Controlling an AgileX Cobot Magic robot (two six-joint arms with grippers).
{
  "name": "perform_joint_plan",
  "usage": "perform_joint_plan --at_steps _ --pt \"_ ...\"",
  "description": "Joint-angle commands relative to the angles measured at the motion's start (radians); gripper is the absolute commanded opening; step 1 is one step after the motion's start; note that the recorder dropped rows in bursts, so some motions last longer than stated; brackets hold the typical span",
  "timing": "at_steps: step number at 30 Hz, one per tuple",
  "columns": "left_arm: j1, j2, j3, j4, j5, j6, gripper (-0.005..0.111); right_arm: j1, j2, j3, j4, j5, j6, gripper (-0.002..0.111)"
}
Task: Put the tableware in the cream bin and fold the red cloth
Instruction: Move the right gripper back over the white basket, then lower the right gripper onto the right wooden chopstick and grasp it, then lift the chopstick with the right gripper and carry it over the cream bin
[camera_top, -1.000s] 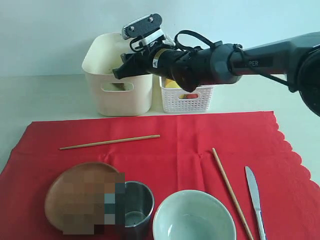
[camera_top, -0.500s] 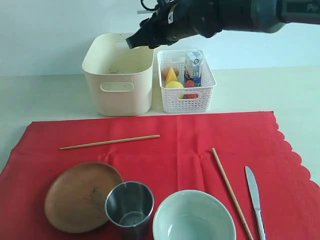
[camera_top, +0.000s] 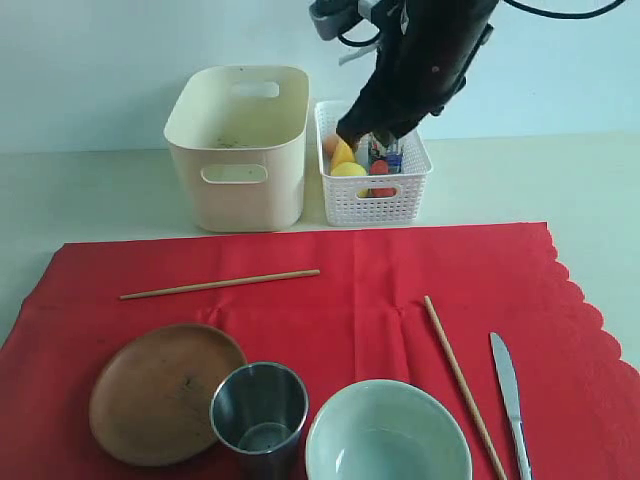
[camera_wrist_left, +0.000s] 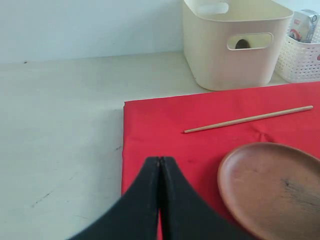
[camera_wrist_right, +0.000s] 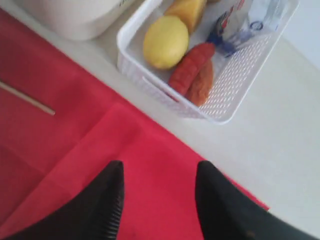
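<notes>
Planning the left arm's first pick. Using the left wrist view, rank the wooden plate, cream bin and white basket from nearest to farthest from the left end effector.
1. The wooden plate: on the red cloth, beside the shut left end effector.
2. The cream bin: on the table past the cloth's far edge.
3. The white basket: beside the bin, on its far side.

We look down past the right gripper (camera_wrist_right: 160, 167), its two black fingers apart and empty above the red cloth (camera_wrist_right: 75, 125). Just off the cloth's edge, on the pale worktop (camera_wrist_right: 280, 140), a white lattice basket (camera_wrist_right: 150, 82) holds a lemon (camera_wrist_right: 166, 41), a yellow wedge (camera_wrist_right: 186, 11), two reddish pieces (camera_wrist_right: 192, 67) and a milk carton (camera_wrist_right: 250, 25). One end of a chopstick (camera_wrist_right: 27, 100) lies on the cloth. The cream bin (camera_wrist_right: 75, 15) stands beside the basket.
</notes>
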Motion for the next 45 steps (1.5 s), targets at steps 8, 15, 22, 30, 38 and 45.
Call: perform_joint_plan --at_steps 8,15,22,30,38,45 --pt "0.003 -0.006 0.003 -0.002 -0.004 -0.002 0.000 -0.138 -0.009 0.217 0.302 0.130 -0.094 0.045" --pt "0.003 -0.006 0.003 -0.002 -0.004 -0.002 0.000 -0.144 0.013 0.340 0.389 0.017 -0.154 0.045" --pt "0.003 -0.006 0.003 -0.002 -0.004 -0.002 0.000 -0.144 0.069 0.392 0.389 -0.047 -0.148 0.045" --pt "0.003 -0.006 0.003 -0.002 -0.004 -0.002 0.000 -0.144 0.159 0.394 0.389 -0.071 -0.125 0.045" --pt "0.003 -0.006 0.003 -0.002 -0.004 -0.002 0.000 -0.144 0.203 0.394 0.372 -0.123 -0.125 0.018" --pt "0.003 -0.006 0.003 -0.002 -0.004 -0.002 0.000 -0.144 0.148 0.391 0.364 -0.136 -0.125 0.000"
